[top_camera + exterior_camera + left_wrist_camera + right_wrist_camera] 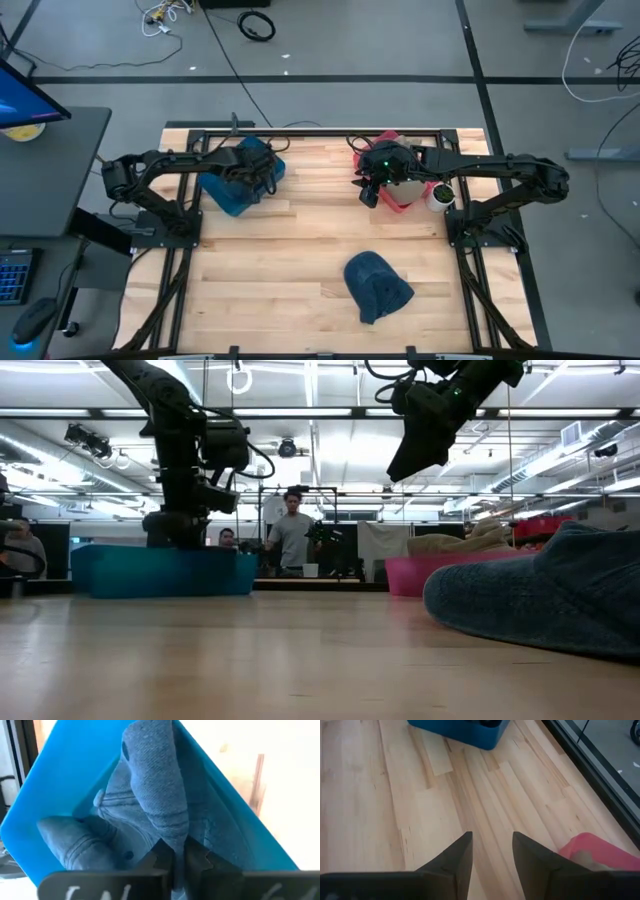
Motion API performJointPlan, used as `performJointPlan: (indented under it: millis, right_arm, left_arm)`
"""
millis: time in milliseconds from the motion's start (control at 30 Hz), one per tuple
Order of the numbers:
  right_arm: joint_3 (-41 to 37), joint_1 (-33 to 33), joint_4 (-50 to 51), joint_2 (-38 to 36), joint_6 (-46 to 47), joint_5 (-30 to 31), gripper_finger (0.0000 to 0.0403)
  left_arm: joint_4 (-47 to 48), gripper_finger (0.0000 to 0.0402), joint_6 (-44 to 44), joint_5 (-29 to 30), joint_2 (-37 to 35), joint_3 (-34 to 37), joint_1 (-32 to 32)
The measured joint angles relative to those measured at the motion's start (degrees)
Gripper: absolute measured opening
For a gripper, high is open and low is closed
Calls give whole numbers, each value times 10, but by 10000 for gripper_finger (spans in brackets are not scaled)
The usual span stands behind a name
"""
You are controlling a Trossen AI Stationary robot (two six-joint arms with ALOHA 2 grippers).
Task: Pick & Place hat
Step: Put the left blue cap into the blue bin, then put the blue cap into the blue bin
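Observation:
A blue denim hat lies on the table's near middle; it fills the right of the low view. My left gripper is down inside the blue bin at the far left, shut on a fold of another blue denim hat that lies in the bin. My right gripper is open and empty, held above the table next to the pink bin; its fingers point down at bare wood. My left gripper pinches a raised fold of the denim hat between its two fingers, which point down into the bin. The fold runs away from the fingertips. The hat's other parts lie on the bin's floor.
The pink bin holds beige cloth. A white cup stands right of it. People stand in the room beyond the table. Bare wood lies between the two bins and around the near hat.

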State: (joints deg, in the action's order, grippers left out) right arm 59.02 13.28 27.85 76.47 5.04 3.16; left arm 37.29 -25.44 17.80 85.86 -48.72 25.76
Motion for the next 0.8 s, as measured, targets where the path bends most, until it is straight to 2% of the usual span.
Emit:
performJointPlan:
  millis: [133, 300, 567, 667, 800]
  right_arm:
    - [0, 0, 1, 0, 5, 0, 144]
    - [0, -6, 3, 0, 7, -3, 144]
    - [0, -17, 14, 0, 3, -59, 144]
    - [0, -17, 12, 0, 7, -58, 144]
    - [0, -18, 20, 0, 57, -58, 144]
  left_arm:
    - [-8, 51, 30, 0, 0, 1, 0]
    - [-9, 99, 44, 0, 0, 1, -3]
    - [-16, 159, 66, 5, 0, -5, -46]
    - [6, 164, 76, 34, 0, -34, -68]
    - [71, 159, 105, 75, 0, -106, -98]
